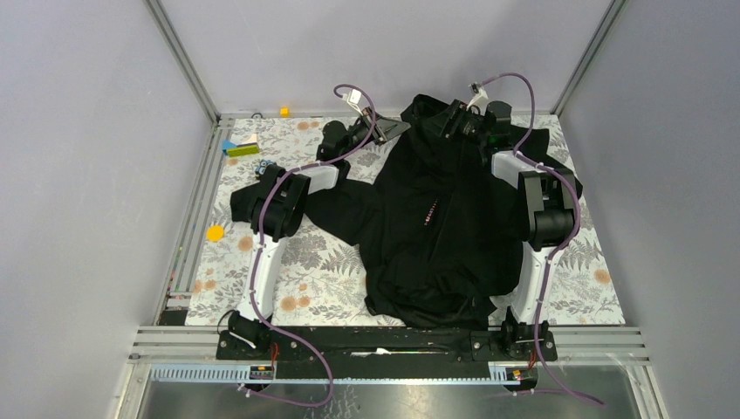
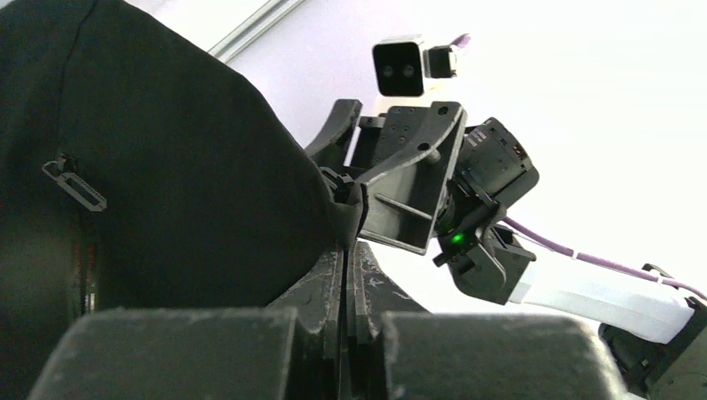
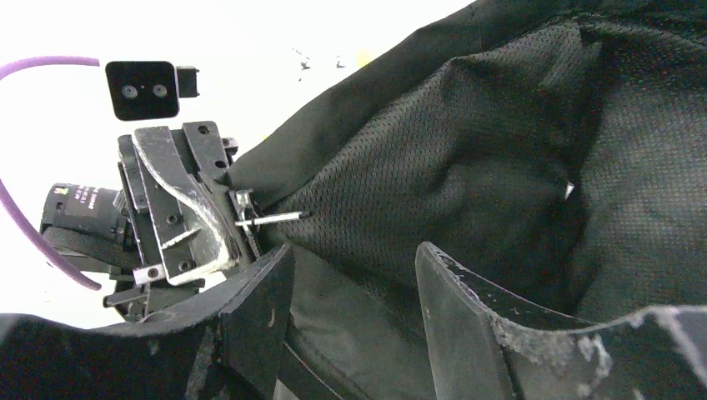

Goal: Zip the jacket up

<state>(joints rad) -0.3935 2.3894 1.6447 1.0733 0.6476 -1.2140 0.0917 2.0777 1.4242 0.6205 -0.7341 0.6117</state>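
Left fingers [image 2: 321, 287] pinch shut on the jacket [image 1: 436, 227] by its collar at 12 o'clock; right gripper [image 3: 354, 275] gapes empty just beside, the garment's length running toward 6.

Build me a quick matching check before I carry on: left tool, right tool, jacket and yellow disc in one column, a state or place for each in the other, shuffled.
Things:
1. left tool
2. right tool
3. jacket
4. yellow disc

States or places:
A. lies by itself near the left edge of the table
B. jaws stand apart
C. shut on the jacket's far edge
D. black, spread over the middle of the table

Pairs: 1-C; 2-B; 3-D; 4-A
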